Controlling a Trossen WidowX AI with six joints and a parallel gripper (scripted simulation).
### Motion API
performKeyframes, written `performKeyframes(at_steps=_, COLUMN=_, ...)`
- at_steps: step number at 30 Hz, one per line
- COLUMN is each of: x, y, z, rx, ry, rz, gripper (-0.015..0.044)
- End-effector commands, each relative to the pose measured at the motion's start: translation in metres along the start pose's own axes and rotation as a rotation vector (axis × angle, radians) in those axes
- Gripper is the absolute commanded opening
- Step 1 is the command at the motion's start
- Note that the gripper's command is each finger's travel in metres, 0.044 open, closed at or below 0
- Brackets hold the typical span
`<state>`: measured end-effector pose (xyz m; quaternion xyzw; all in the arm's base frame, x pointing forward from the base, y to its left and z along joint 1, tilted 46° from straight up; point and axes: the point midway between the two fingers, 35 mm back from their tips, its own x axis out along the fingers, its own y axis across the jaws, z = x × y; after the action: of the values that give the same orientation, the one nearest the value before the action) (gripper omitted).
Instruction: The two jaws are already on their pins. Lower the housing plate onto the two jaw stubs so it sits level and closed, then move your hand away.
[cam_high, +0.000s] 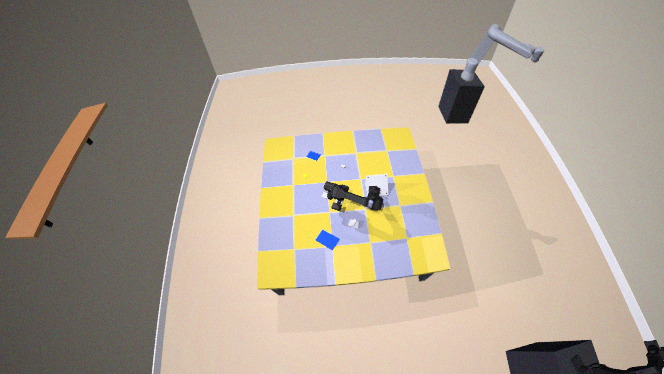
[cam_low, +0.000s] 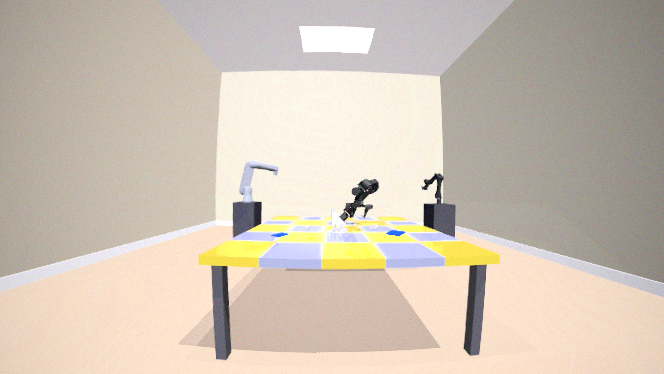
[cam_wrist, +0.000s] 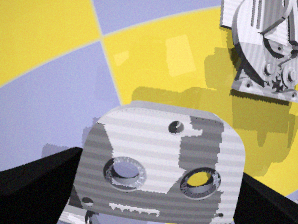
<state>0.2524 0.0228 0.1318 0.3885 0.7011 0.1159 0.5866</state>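
Note:
My gripper (cam_wrist: 158, 169) is shut on the white housing plate (cam_wrist: 145, 145) (cam_low: 336, 218), with one black finger at each side of it. The plate has two large round holes and smaller holes. It is held tilted and raised above the table. The white jaw assembly (cam_wrist: 251, 57) (cam_low: 338, 232) stands on the table, at the upper right of the wrist view, apart from the plate there. It shows curved parts and small gears; its edge is cut off by the frame. In the top view the arm largely hides the plate and assembly.
The checkered table (cam_high: 276, 267) carries two blue pads (cam_high: 327, 240) (cam_high: 313, 155), a small white part (cam_high: 353, 223), a tiny white part (cam_high: 343, 166) and a tiny yellow one (cam_high: 305, 175). The arm's base stands by a white square plate (cam_high: 378, 179).

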Motion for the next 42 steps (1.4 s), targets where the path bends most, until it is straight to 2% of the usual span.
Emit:
performKeyframes(at_steps=1, x=-0.001, y=-0.011, z=0.009, rx=-0.006, ry=-0.005, rz=-0.002, gripper=0.0351)
performKeyframes(at_steps=33, x=0.007, y=-0.105, z=0.056, rx=-0.034, ry=0.015, rz=0.032, gripper=0.0351)
performKeyframes(at_steps=42, x=0.007, y=-0.107, z=0.057, rx=-0.034, ry=0.015, rz=0.033, gripper=0.0351)
